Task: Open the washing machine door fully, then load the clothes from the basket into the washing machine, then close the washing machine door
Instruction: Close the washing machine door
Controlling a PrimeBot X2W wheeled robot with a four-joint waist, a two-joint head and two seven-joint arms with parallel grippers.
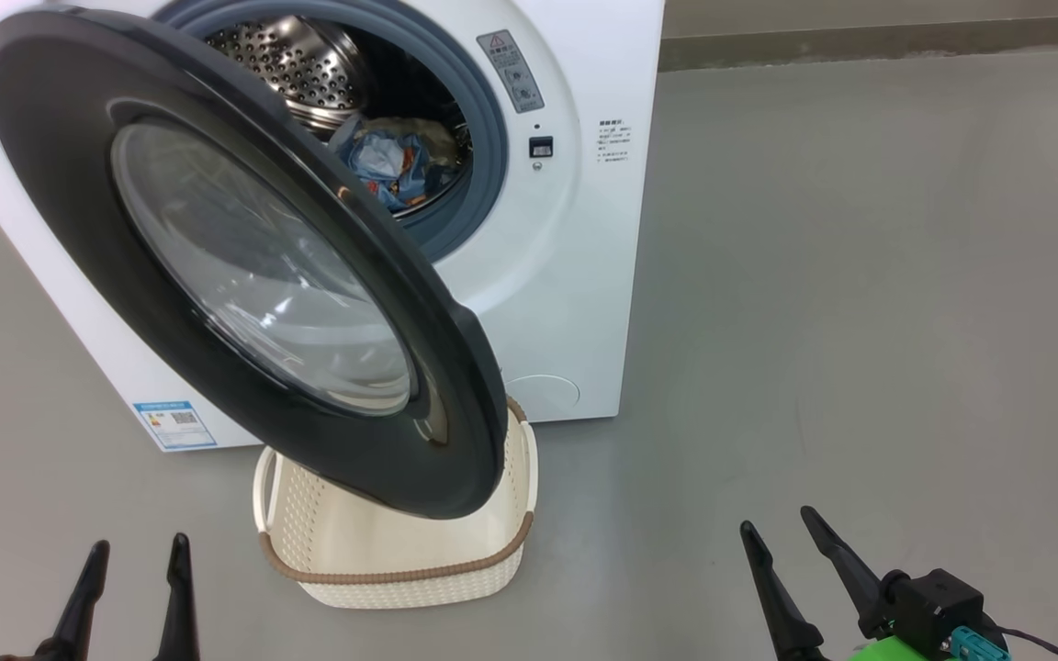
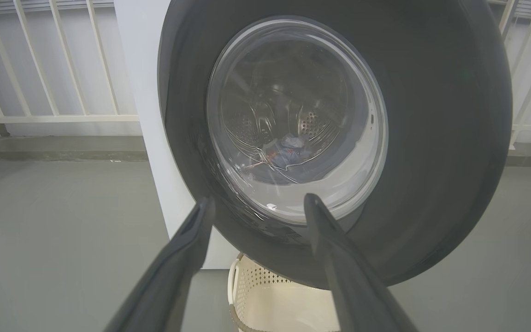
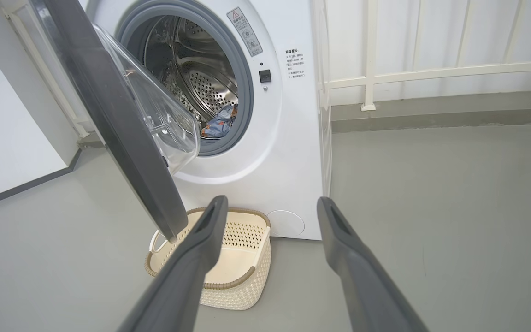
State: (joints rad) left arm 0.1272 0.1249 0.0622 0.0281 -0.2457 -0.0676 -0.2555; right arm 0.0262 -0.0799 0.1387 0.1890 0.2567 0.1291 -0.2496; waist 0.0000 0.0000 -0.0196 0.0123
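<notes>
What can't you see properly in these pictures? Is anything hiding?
1. Head view: the washing machine door covers the back of the basket, so its whole floor can't be checked there.
2. Head view: the clothes sit partly behind the door; can't count them.
3. Left wrist view: the door's glass warps the clothes.
4. Warning label: print too small to read.

Soft even light, faint shadows, sheen on washing machine door [image 1: 244,266], wrist views curved at edges
</notes>
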